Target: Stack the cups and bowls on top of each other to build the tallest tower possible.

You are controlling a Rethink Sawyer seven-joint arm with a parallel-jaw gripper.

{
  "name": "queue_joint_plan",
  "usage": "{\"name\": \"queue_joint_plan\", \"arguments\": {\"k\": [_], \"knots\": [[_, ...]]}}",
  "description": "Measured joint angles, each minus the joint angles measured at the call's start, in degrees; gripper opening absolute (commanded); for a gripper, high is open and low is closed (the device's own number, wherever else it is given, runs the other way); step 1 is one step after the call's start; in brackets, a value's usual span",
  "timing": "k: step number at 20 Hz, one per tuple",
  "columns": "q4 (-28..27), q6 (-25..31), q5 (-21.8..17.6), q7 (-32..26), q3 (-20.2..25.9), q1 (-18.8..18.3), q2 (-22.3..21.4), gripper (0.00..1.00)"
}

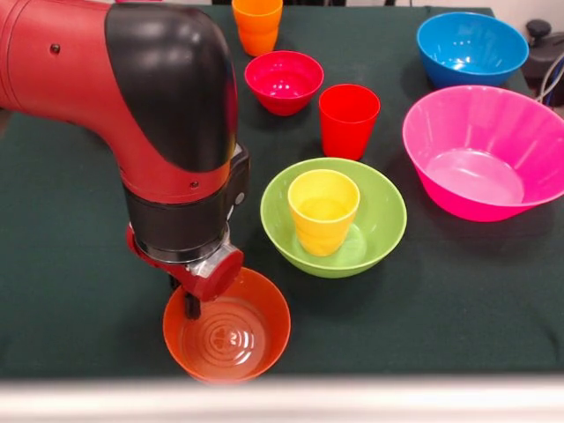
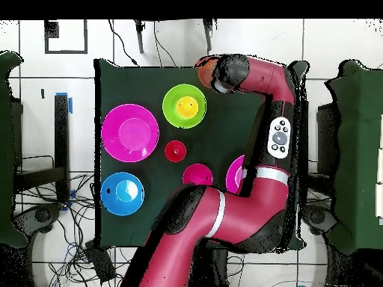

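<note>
- Two vessels make up the tower: yellow cup (image 1: 323, 210) upright inside the lime bowl (image 1: 379, 220), mid-table.
- Orange bowl (image 1: 256, 335) is apart from that pile, at about 8 o'clock from it in the front view, by the table's near edge.
- Gripper (image 1: 191, 304) is down astride the rim of the orange bowl, at its 10 o'clock side. One dark finger (image 1: 191, 306) shows against the inner wall; the arm hides the rest, so I cannot tell whether the pincer is spread or clamped.
- Red cup (image 1: 348, 119) stands upright at 12 o'clock from the lime bowl, near it but not touching.
- Crimson bowl (image 1: 284, 81) is at 10 o'clock from the red cup, just beside it.
- Orange cup (image 1: 257, 25) is at the far edge, 11 o'clock from the crimson bowl.
- Pink bowl (image 1: 485, 150) is at 3 o'clock from the red cup; blue bowl (image 1: 471, 46) is at 12 o'clock from the pink one.
- Overhead: a second pink bowl (image 2: 235, 173) peeks out from under the arm (image 2: 247, 202), mostly covered.
- All of it sits on a dark green table (image 1: 70, 264).
</note>
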Motion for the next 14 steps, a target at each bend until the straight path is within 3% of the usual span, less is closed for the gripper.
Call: {"name": "queue_joint_plan", "arguments": {"k": [14], "knots": [[-0.6, 0.8, 0.2, 0.0, -0.1, 0.0, -0.3, 0.0]]}}
